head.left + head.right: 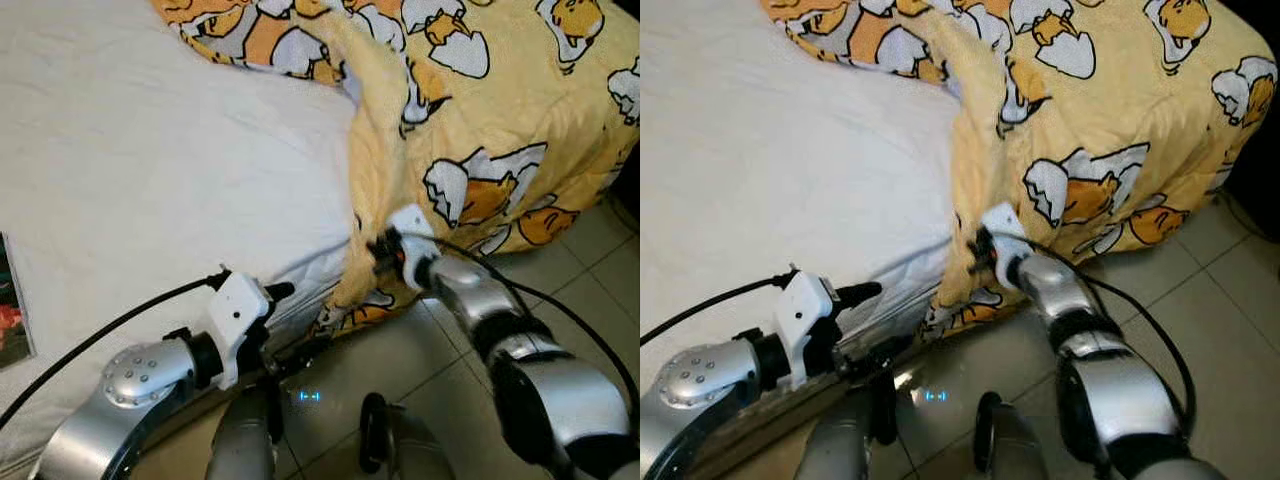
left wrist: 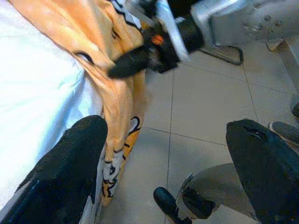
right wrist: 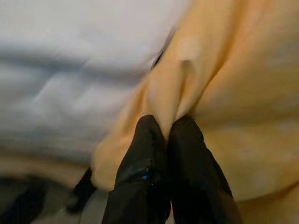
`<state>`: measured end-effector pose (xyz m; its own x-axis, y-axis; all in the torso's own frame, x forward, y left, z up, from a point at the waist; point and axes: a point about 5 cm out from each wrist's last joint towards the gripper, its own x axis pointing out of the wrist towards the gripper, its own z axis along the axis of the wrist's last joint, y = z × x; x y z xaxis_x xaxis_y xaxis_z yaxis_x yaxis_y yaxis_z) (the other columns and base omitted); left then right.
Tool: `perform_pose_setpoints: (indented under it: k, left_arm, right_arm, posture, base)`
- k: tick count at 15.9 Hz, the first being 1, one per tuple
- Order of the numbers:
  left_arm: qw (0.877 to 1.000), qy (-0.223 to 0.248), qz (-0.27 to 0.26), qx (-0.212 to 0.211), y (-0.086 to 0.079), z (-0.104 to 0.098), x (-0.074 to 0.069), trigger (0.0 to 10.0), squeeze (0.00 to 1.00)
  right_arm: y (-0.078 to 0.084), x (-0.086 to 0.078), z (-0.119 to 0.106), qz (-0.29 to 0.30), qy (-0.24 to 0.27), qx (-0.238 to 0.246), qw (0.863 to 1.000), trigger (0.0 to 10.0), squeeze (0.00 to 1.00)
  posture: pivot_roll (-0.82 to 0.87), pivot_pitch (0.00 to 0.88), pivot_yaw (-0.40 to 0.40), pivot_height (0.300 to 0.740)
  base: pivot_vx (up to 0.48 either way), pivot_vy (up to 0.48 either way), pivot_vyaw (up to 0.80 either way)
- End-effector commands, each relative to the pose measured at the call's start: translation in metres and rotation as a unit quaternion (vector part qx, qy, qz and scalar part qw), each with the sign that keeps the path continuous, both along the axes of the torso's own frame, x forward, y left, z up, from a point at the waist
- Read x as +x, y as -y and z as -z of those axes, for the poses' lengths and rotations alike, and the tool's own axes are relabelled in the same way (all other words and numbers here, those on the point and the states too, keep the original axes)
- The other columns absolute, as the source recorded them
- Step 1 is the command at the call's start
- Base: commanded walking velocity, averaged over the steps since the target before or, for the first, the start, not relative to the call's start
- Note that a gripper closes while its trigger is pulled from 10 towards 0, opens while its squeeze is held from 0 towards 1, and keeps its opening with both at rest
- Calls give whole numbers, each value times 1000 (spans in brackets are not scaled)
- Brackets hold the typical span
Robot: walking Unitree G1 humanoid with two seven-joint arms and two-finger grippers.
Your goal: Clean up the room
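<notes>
A yellow blanket [image 1: 480, 110] printed with egg cartoons lies bunched over the right side of the bed and hangs down toward the floor. My right gripper [image 1: 368, 248] is at the blanket's hanging edge beside the mattress, shut on a fold of the yellow blanket [image 3: 187, 88]. My left gripper [image 2: 168, 154] is held low at the bed's near edge with its two black fingers [image 2: 70, 163] spread wide apart and nothing between them; it looks toward the right gripper [image 2: 135, 63] and the hanging blanket [image 2: 117, 93].
The bed's white sheet [image 1: 150, 170] covers the left and middle. Beige floor tiles [image 1: 570, 270] lie to the right of the bed. A printed paper or book [image 1: 12, 310] rests at the sheet's left edge. My own legs and feet [image 1: 375, 440] stand close to the bed frame.
</notes>
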<state>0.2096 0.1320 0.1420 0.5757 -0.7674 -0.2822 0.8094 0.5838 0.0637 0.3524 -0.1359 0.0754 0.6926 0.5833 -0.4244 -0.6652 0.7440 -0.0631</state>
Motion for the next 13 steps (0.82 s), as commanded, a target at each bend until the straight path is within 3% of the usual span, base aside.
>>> perform_pose_setpoints:
  k: [1,3,4,6,7,10,13]
  left_arm:
    - [1000,-3,10,3,3,3,-1,10000,0]
    - [1000,-2,13,2,4,3,-1,10000,0]
    - [1000,-3,17,1,6,4,-1,10000,0]
    - [1000,-2,19,0,7,5,-1,10000,0]
    - [1000,-2,20,-1,9,5,-2,10000,0]
    - [1000,-3,22,-4,10,6,-4,10000,0]
    - [1000,-2,23,-4,11,7,-4,10000,0]
  right_arm:
    - [6,-16,16,-66,-34,-22,997,0,0]
    - [17,-31,28,-124,-65,-53,989,0,0]
    - [35,-54,46,-181,-112,-95,973,0,0]
    - [46,-67,55,-197,-137,-105,965,0,0]
    - [60,-91,69,-218,-179,-118,952,0,0]
    - [63,-123,83,-247,-221,-105,937,0,0]
    - [56,-132,87,-244,-216,-93,941,0,0]
  posture:
    - [172,280,-4,740]
    - [169,282,-2,740]
    - [164,282,-6,740]
    - [160,283,-12,740]
    - [160,281,-15,740]
    - [155,284,-16,740]
    - [157,283,-11,740]
  base:
    - [0,0,0]
    - [0,0,0]
    - [0,0,0]
    - [0,0,0]
    - [0,0,0]
    - [0,0,0]
    - [0,0,0]
